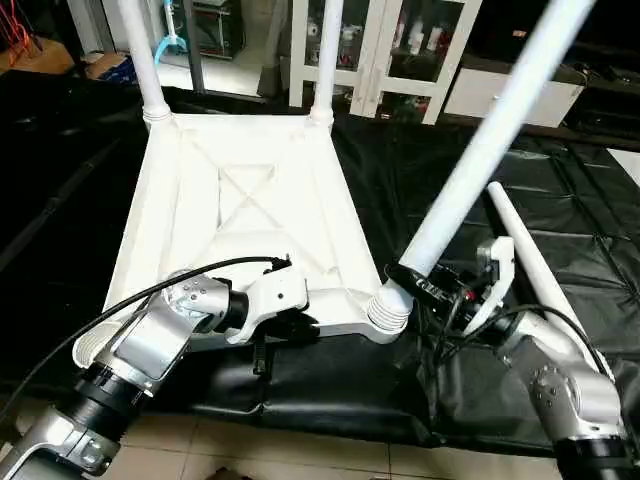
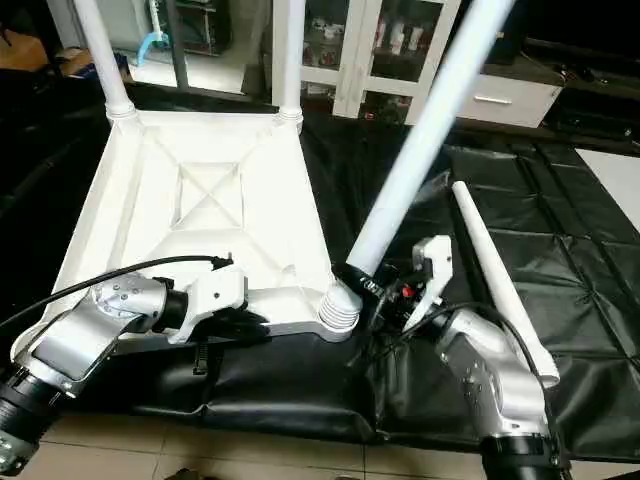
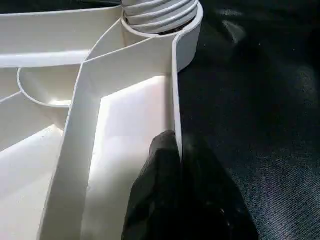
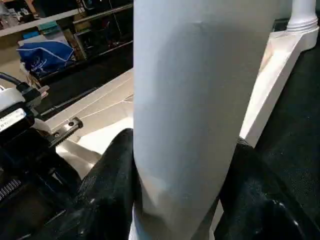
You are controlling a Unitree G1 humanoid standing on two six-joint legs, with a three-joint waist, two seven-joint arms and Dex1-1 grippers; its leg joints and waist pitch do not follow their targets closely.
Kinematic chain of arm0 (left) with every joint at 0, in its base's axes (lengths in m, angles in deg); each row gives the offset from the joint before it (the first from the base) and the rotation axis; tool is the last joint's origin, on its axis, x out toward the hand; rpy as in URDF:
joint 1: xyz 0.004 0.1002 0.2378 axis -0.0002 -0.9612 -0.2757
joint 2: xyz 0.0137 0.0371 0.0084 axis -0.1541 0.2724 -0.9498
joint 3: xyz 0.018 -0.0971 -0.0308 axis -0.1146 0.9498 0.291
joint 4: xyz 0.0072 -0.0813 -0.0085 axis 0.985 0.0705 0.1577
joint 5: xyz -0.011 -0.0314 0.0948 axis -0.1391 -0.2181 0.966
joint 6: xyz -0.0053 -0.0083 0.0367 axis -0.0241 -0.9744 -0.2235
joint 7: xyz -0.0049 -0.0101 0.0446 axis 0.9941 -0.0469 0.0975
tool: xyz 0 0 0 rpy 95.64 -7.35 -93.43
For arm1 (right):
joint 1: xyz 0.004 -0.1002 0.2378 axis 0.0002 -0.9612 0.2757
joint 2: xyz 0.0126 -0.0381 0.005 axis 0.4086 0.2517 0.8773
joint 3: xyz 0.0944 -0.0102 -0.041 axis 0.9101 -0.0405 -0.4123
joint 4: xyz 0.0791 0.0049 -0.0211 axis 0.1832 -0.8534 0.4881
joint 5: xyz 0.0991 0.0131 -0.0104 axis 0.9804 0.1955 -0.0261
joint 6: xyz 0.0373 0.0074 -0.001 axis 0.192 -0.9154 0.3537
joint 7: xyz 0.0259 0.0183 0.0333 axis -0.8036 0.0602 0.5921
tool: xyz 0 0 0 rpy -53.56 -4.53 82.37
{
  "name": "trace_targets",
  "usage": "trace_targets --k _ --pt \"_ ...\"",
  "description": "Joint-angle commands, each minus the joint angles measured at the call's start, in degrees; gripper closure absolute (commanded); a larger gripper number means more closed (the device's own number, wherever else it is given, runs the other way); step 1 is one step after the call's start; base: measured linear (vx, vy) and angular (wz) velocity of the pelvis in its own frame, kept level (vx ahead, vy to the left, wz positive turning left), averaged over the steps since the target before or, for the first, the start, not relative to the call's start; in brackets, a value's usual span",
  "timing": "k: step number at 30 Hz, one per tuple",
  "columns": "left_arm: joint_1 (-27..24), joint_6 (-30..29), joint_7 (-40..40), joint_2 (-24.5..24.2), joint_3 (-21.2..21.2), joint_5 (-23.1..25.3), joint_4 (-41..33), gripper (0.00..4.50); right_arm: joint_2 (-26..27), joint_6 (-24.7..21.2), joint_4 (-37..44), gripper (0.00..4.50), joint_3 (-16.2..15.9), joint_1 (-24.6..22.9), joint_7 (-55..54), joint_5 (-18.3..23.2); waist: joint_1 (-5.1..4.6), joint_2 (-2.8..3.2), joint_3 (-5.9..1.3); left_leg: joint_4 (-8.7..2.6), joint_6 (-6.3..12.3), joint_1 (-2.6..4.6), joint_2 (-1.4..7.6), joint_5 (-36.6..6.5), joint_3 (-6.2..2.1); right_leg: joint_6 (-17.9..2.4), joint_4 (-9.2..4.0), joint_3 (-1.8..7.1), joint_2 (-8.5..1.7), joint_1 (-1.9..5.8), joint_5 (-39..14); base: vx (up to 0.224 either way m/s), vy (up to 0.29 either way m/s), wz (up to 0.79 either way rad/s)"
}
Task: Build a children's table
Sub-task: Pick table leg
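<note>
The children's table's white tabletop lies upside down on the black cover, its X-ribs facing up. Two legs stand in its far corner sockets. My right gripper is shut on a third leg, which leans up and to the right. That leg's ribbed end sits at the near right socket. In the right wrist view black fingers flank this leg. My left gripper is shut on the tabletop's near rim wall. Another leg lies loose on the cover to the right.
The near left corner socket is open. The black cover's front edge drops to a tiled floor. White cabinets stand behind the table, and a cardboard box sits at the far left.
</note>
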Motion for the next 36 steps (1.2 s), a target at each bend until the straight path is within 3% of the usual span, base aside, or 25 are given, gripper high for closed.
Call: trace_targets --k 1,5,11,19,26,32,36 --pt "-1.3 0.0 2.4 -0.1 -2.4 0.5 0.5 4.5 -1.6 2.5 -0.6 2.65 1.1 -2.8 -1.0 -3.9 -0.62 0.35 -2.61 -5.02 -1.35 1.77 2.66 -17.2 -1.19 -10.1 -4.71 2.31 -3.11 0.79 -16.5 0.0 0.0 0.0" --pt "-1.4 0.1 2.3 -0.1 -2.4 0.7 0.6 4.5 -2.4 5.7 -0.1 2.65 -1.7 -4.3 -0.5 -6.5 -0.67 0.36 -2.58 -5.11 -1.46 1.75 2.63 -17.8 -1.24 -9.8 -4.78 2.31 -3.06 0.76 -17.3 0.0 0.0 0.0" --pt "-1.4 0.1 2.4 -0.1 -2.6 1.0 0.6 4.5 -3.3 6.9 -0.7 2.65 -4.4 -4.9 -0.6 -9.4 -0.83 0.29 -2.58 -5.17 -1.47 1.69 2.6 -18.8 -1.36 -9.2 -4.96 2.33 -3.08 0.76 -18.8 0.0 0.0 0.0" --pt "-1.1 0.3 2.5 -0.1 -2.6 1.4 1.1 4.5 -6.1 1.3 -2.8 2.65 -9.1 -4.3 -0.4 -12.3 -1.12 0.23 -2.71 -5.39 -2.86 1.99 2.66 -22.8 -1.62 -8.7 -5.15 2.31 -2.89 0.51 -19.6 0.0 0.0 0.0" --pt "-1.2 0.3 2.5 -0.1 -2.5 1.5 1.0 4.5 -5.0 0.4 -4.1 2.65 -8.1 -3.4 -2.0 -10.8 -1.63 -0.02 -2.61 -5.5 -3.64 2.28 2.63 -27.7 -1.99 -7.6 -5.77 2.25 -2.97 -0.08 -24.2 0.0 0.0 0.0" --pt "-1.5 0.3 2.5 -0.2 -2.4 1.6 0.8 4.5 -5.4 0.7 -3.5 2.65 -8.9 -5.4 -1.8 -10.2 -2.09 0.12 -2.65 -5.75 -3.71 2.22 2.71 -28.2 -2.14 -7.9 -5.84 2.18 -2.94 -0.02 -22.6 0.0 0.0 0.0" --pt "-1.4 0.3 2.5 0.1 -2.3 1.7 0.9 4.5 -3.9 2.6 -3.9 2.66 -7.4 -5.9 -4.5 -10.0 -2.25 0.12 -2.54 -5.98 -3.76 2.19 2.69 -28.6 -2.17 -8.0 -5.98 2.16 -2.97 0.04 -22.8 0.0 0.0 0.0"
